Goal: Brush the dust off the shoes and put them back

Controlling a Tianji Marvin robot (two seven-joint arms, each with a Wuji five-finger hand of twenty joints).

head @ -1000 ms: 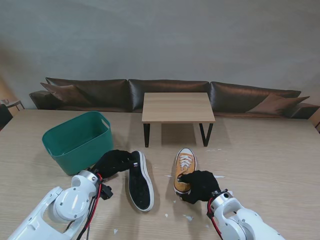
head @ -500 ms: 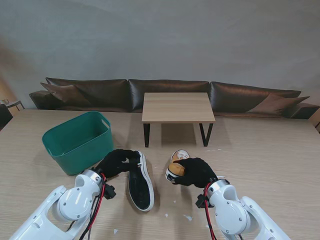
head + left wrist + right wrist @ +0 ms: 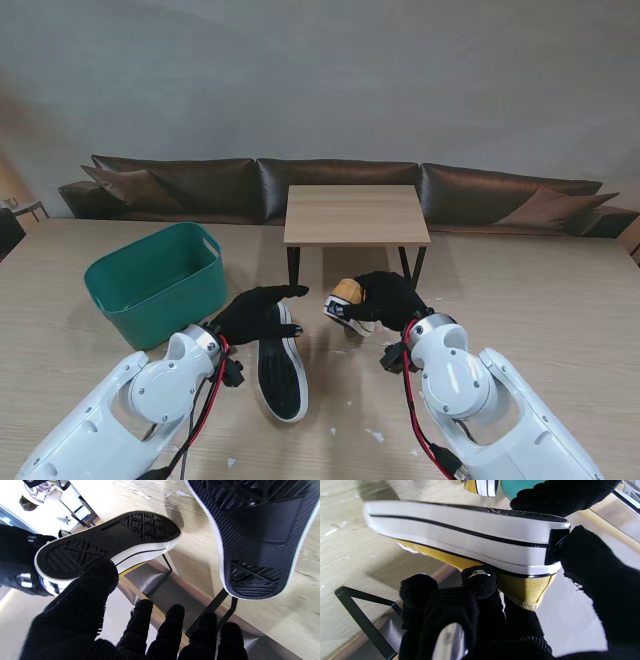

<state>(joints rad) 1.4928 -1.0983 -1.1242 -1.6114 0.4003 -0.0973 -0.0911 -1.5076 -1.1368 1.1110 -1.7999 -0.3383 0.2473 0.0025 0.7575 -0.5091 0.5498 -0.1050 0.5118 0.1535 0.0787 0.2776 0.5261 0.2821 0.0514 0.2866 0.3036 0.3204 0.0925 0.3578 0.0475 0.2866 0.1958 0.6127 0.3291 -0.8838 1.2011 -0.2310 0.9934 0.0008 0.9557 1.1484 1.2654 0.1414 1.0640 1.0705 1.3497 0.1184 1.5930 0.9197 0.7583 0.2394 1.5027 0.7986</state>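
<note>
My right hand (image 3: 385, 297) grips the yellow shoe (image 3: 346, 296) clear of the table (image 3: 520, 310), sole turned toward my left hand (image 3: 255, 312), which is spread and holding nothing; the second shoe (image 3: 280, 368) lies sole-up near the table's near edge. I judge brushing is about to start: left fingers must sweep the lifted sole

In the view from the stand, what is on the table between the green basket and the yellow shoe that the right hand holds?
The left hand, open, and the other shoe lying sole up; the stand's view shows both.
</note>
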